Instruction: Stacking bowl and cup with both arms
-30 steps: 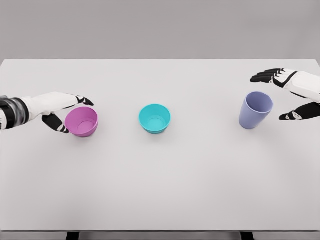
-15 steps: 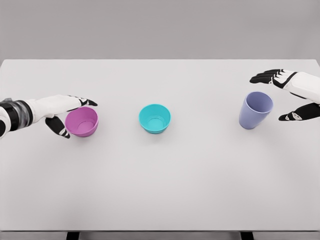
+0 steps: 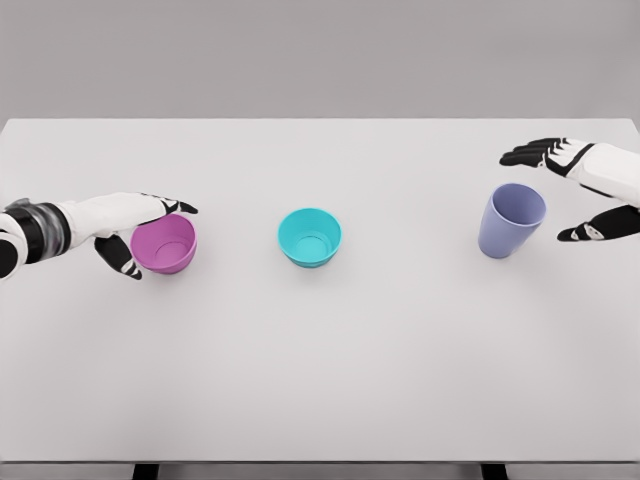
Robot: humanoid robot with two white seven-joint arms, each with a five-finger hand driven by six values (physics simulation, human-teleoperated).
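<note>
- Pink bowl [image 3: 164,243] is seen at table [image 3: 320,380] left; teal bowl [image 3: 310,236] at centre; lilac cup [image 3: 511,220] at right, upright.
- Left hand [image 3: 132,228] is cupped round the pink bowl's left side, fingers over the far rim; firm contact cannot be told.
- Right hand [image 3: 585,190] is spread wide beside the cup, holding nothing.
- Items are judged light, rigid, smooth plastic, likely slippery; best taken by the side wall near the rim.

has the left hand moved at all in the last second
Yes. The left hand has slid a little rightward along the pink bowl, toward the teal bowl, which has stayed put; fingertips now reach past the pink bowl's far rim.
</note>
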